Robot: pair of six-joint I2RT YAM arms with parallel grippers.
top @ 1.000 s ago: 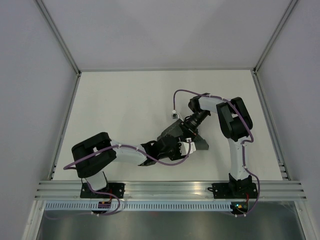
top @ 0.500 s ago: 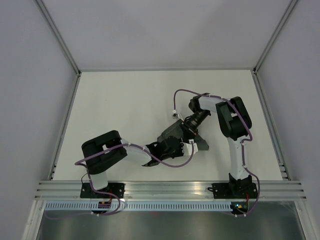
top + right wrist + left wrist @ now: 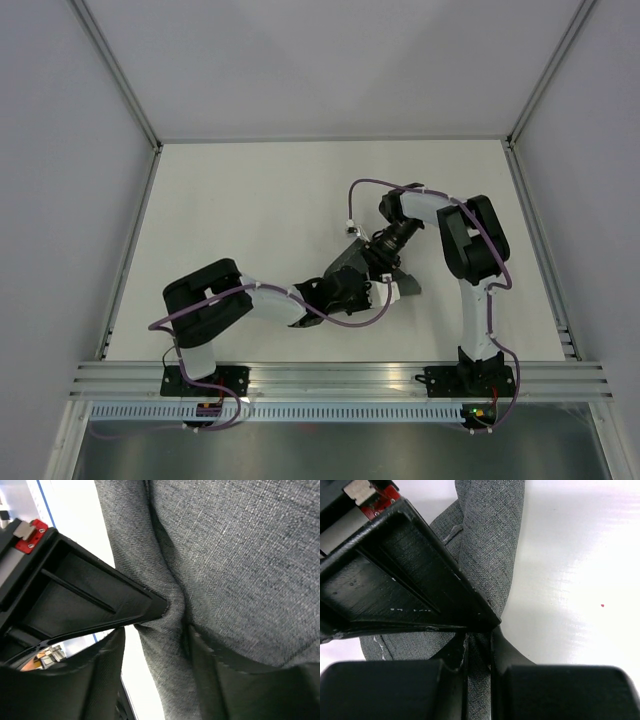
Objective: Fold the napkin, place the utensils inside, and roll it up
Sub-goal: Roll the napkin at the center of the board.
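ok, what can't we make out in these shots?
Napkin fold shape: top view, both arms cover most of it; wrist views are too close.
Utensils: none seen in any view; cloth could hide them.

A white table [image 3: 250, 210] fills the middle of the overhead view, matte and plain. Pale grey walls close it in – a left wall [image 3: 60, 200], a back wall [image 3: 330, 60] and a right wall [image 3: 600, 180] – joined at the back corners by two slanting aluminium posts [image 3: 115, 73]. Along the table's near edge runs a ribbed aluminium rail [image 3: 340, 378], and just below it a white slotted strip [image 3: 330, 411], then a dull grey panel [image 3: 330, 450]. In the left wrist view, a tiny red speck [image 3: 602, 605] sits on the glossy white surface.
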